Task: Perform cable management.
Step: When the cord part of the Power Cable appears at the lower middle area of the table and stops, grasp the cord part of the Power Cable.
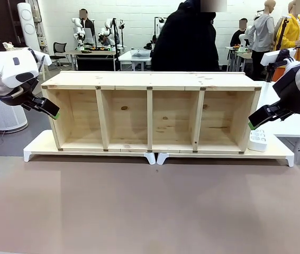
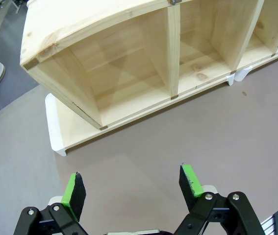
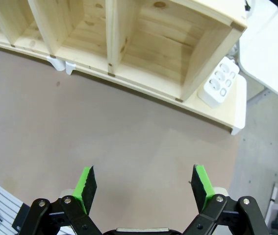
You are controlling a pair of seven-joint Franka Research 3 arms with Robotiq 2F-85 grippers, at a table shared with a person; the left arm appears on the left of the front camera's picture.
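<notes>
The cable is out of view. A long wooden shelf [image 1: 150,79] with several open compartments lies on white risers [image 1: 37,146] across the table. My left gripper [image 1: 54,112] hovers at the shelf's left end, open and holding nothing. In the left wrist view that gripper [image 2: 134,188] hangs above the brown tabletop, short of the shelf's [image 2: 104,29] end compartment. At the shelf's right end my right gripper [image 1: 251,125] is open too. Its wrist view shows the spread green fingers [image 3: 87,183] over bare table, with the shelf [image 3: 129,29] ahead.
A small white power strip [image 1: 257,140] stands on the riser just right of the shelf, also seen as the power strip [image 3: 219,88] in the right wrist view. A person in black [image 1: 187,42] stands behind the shelf. The brown table [image 1: 150,206] stretches in front.
</notes>
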